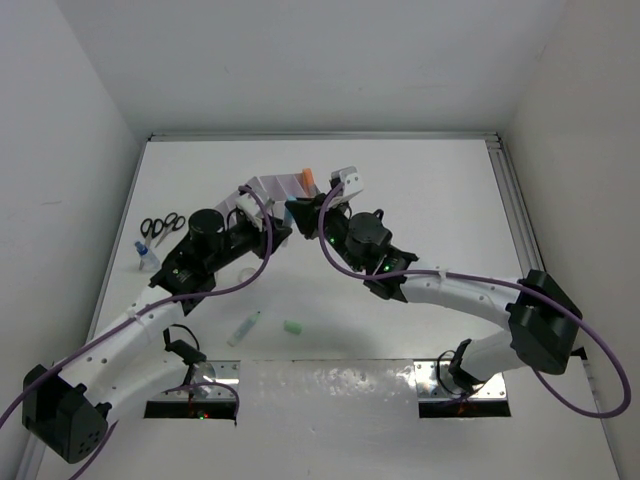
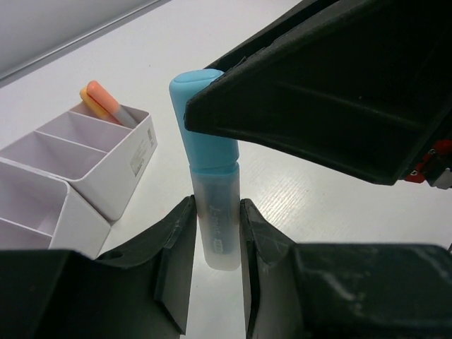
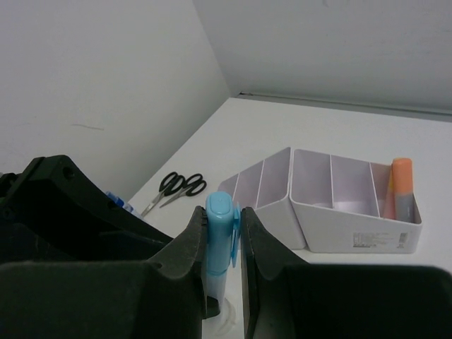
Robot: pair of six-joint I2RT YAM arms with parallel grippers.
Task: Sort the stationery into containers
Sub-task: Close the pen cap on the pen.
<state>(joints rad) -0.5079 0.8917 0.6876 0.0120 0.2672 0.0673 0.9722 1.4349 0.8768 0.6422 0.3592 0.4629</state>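
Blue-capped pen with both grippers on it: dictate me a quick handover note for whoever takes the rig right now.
Grippers: the left gripper is shut on the clear barrel of the blue-capped pen; the right gripper is shut on the same pen's cap.
Containers: the organiser is just beyond the grippers, with an orange pen in its end compartment.
Loose on the table: scissors and bottle at the left, green pen and green capsule near the middle.
Done: orange pen sorted.
Left: the blue-capped pen, then the loose items.
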